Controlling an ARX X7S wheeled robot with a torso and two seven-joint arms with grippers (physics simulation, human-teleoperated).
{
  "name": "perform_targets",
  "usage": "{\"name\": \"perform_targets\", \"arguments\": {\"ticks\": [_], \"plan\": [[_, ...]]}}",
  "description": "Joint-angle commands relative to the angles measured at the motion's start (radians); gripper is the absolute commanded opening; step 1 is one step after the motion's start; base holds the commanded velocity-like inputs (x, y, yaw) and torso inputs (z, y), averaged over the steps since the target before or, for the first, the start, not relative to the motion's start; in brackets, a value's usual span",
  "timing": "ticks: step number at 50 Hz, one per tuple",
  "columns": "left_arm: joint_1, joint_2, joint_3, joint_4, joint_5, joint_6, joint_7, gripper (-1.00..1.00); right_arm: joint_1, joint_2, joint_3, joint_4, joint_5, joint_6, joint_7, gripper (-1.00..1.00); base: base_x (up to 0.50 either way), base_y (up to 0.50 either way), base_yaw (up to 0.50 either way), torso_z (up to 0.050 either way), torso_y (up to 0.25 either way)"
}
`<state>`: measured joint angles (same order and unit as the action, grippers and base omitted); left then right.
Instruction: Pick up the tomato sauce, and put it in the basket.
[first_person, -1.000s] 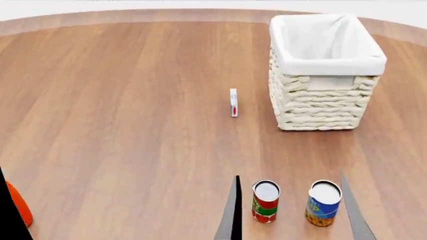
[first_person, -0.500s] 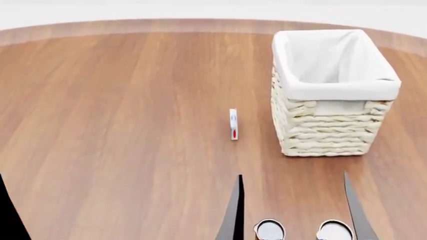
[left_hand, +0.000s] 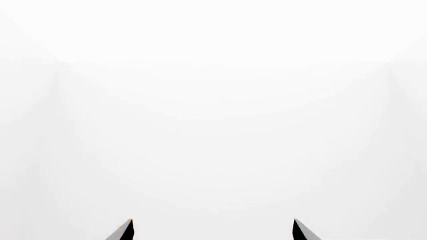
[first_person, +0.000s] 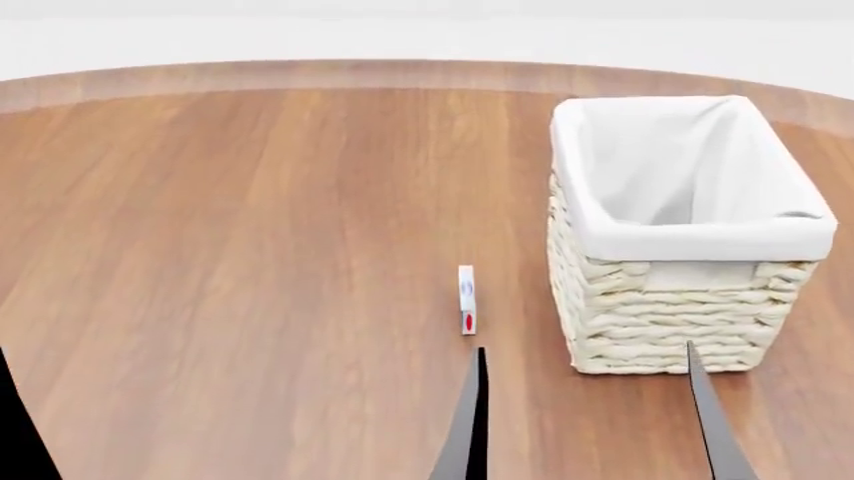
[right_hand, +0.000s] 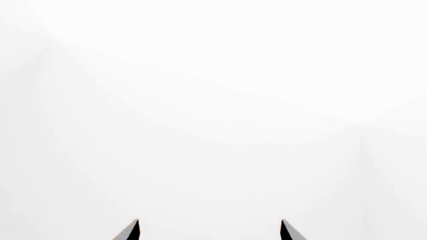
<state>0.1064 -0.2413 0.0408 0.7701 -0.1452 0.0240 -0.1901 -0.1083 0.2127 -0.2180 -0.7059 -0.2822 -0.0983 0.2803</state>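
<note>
The tomato sauce can is out of view in every frame. The cream woven basket (first_person: 667, 310) with its white cloth liner stands at the right of the wooden table, upright and with nothing visible inside. My right gripper (first_person: 585, 346) is open and empty, its two dark fingers rising from the bottom edge just in front of the basket. In the right wrist view the right gripper (right_hand: 209, 220) shows only two spread fingertips against blank white. The left gripper (left_hand: 213, 220) likewise shows two spread fingertips against white, holding nothing.
A small white packet with a red mark (first_person: 466, 298) stands on the table (first_person: 240, 250) just left of the basket. A dark sliver of my left arm (first_person: 14, 430) is at the bottom left corner. The table's curved far edge runs across the top.
The head view has tilted upward: the basket and packet moved down the picture, and the two cans and the orange bottle slid out of the bottom edge. The right fingers keep their place.
</note>
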Motion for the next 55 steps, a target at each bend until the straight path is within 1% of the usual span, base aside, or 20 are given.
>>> {"name": "perform_targets", "arguments": {"ticks": [1, 30, 44, 49, 55], "plan": [[0.0, -0.007, 0.004, -0.003, -0.002, 0.003, -0.007, 1.0, 0.003, 0.005, -0.006, 0.001, 0.003, 0.004, 0.007, 1.0, 0.29, 0.0, 0.0, 0.0, 0.0], [0.009, -0.024, 0.02, 0.004, 0.008, 0.004, -0.024, 1.0, -0.003, 0.026, -0.016, 0.014, 0.021, -0.007, 0.027, 1.0, 0.29, 0.0, 0.0, 0.0, 0.0], [0.009, -0.03, 0.029, 0.002, 0.008, 0.01, -0.029, 1.0, -0.002, 0.031, -0.025, 0.029, 0.017, 0.005, 0.032, 1.0, 0.0, 0.0, 0.0, 0.0, 0.0], [0.012, -0.032, 0.031, -0.002, 0.006, 0.017, -0.029, 1.0, -0.008, 0.031, -0.02, 0.044, 0.046, 0.012, 0.036, 1.0, 0.0, 0.0, 0.0, 0.0, 0.0], [0.013, -0.035, 0.035, -0.012, 0.003, 0.025, -0.029, 1.0, -0.085, 0.037, -0.029, 0.063, 0.073, 0.01, 0.044, 1.0, 0.0, 0.0, 0.0, 0.0, 0.0]]}}
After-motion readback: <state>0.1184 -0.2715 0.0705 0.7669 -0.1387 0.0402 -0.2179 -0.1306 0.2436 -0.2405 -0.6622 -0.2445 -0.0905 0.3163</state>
